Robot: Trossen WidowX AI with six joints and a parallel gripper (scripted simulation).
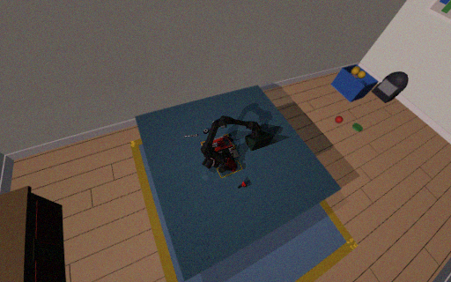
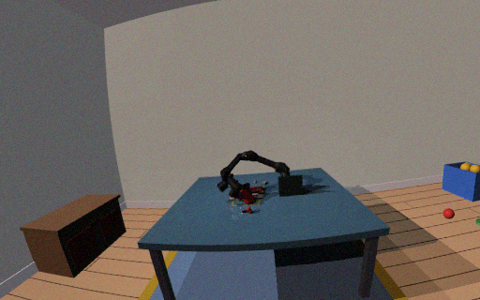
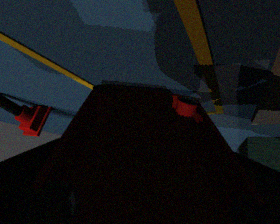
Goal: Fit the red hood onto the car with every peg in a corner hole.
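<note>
hood [image 1: 223,144] over the car [image 1: 227,155], mid-table [image 1: 195,220]; pincer [image 1: 215,162] holding it.

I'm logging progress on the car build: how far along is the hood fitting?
Not done yet: the red hood is being brought down onto the car in the jig. In hand: the gripper is holding the hood, low over the car. Left: fitting the hood, letting go and withdrawing without touching anything.

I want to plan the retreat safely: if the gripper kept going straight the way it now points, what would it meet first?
Most likely the car in the jig: the gripper, holding the red hood, points down at it from close above. In the wrist view the near field is almost wholly dark, so the gap cannot be judged.
</note>
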